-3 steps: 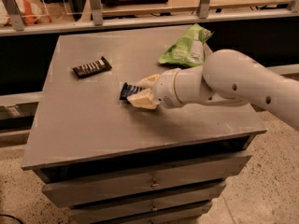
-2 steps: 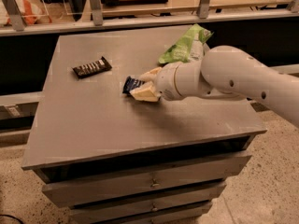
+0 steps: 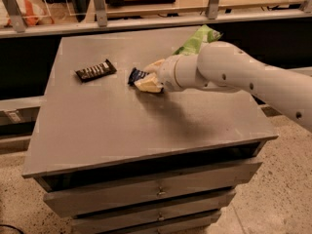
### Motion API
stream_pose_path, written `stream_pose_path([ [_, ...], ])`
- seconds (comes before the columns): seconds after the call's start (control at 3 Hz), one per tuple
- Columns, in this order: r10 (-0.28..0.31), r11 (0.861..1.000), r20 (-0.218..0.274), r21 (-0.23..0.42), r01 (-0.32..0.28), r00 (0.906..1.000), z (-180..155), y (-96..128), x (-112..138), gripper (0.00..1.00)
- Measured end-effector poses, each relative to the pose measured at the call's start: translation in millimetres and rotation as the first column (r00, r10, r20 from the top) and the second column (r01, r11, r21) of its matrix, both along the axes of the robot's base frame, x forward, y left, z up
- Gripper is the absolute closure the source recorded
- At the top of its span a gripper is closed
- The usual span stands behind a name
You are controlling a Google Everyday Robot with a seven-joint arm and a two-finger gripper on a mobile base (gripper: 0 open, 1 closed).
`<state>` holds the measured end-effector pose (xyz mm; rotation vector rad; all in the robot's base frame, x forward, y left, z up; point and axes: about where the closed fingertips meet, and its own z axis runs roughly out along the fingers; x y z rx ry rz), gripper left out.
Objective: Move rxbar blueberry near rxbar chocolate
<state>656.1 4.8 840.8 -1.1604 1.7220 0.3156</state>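
Note:
The rxbar blueberry (image 3: 136, 74), a navy-blue bar with a pale end, sticks out to the left from between my gripper's cream fingers (image 3: 147, 85). My gripper (image 3: 146, 77) is shut on it, low over the middle of the grey cabinet top (image 3: 122, 126). The rxbar chocolate (image 3: 96, 70), a black-brown bar with pale lettering, lies flat on the top to the left, less than half a bar's length away from the blue bar. My white arm (image 3: 234, 74) reaches in from the right.
A green chip bag (image 3: 197, 39) lies at the back right of the top, partly behind my arm. A rail with posts (image 3: 100, 6) runs behind the cabinet. Drawers (image 3: 156, 191) are below the front edge.
My gripper has carried the blue bar away from the front edge toward the back and slightly left, closer to the chocolate bar. The chocolate bar and chip bag have not moved.

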Motion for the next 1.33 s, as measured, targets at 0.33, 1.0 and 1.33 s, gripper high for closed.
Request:
stream_pose_path([
  [0.33, 0.017, 0.999, 0.022, 0.031, -0.018, 0.9996, 4, 22, 29, 1.0],
  [1.0, 0.084, 0.992, -0.009, 0.096, -0.083, 0.9964, 2, 69, 63, 0.82],
  [1.33, 0.121, 0.987, -0.052, 0.111, -0.114, 0.9913, 0, 84, 69, 0.58],
])
